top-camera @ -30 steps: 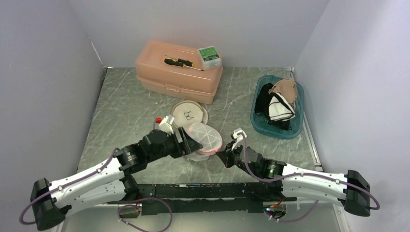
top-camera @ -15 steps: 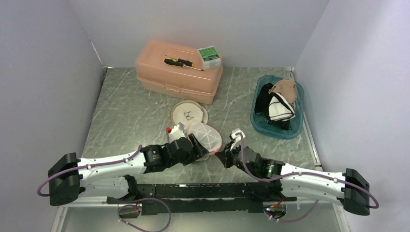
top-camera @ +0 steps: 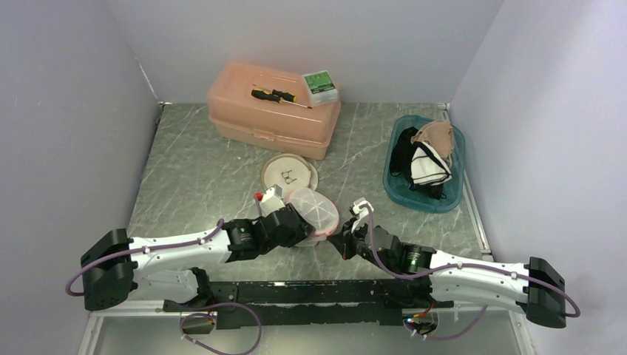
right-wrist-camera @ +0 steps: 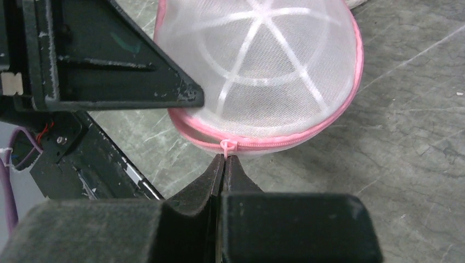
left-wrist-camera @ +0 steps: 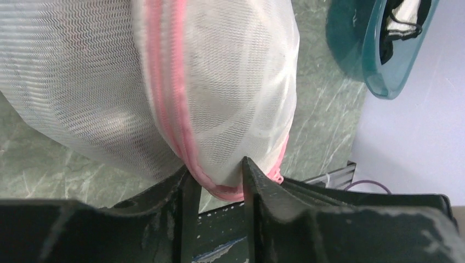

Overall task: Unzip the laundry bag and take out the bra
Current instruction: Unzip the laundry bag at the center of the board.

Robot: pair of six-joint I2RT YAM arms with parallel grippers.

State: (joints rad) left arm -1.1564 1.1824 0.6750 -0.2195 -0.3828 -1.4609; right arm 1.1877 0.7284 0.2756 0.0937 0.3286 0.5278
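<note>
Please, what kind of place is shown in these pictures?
Probably a robot test booth, not a home: plain walls close in a marble-look table, and a toolbox sits near a tub of clothes.

Laundry bag (top-camera: 313, 211) between two claws, near the middle of the bench (top-camera: 192, 174).
Left claw (top-camera: 302, 235) on its left, right claw (top-camera: 341, 242) on its right; case (top-camera: 270, 111) far behind with screwdriver (top-camera: 277, 95) on top; basket (top-camera: 425, 163) far right.
</note>
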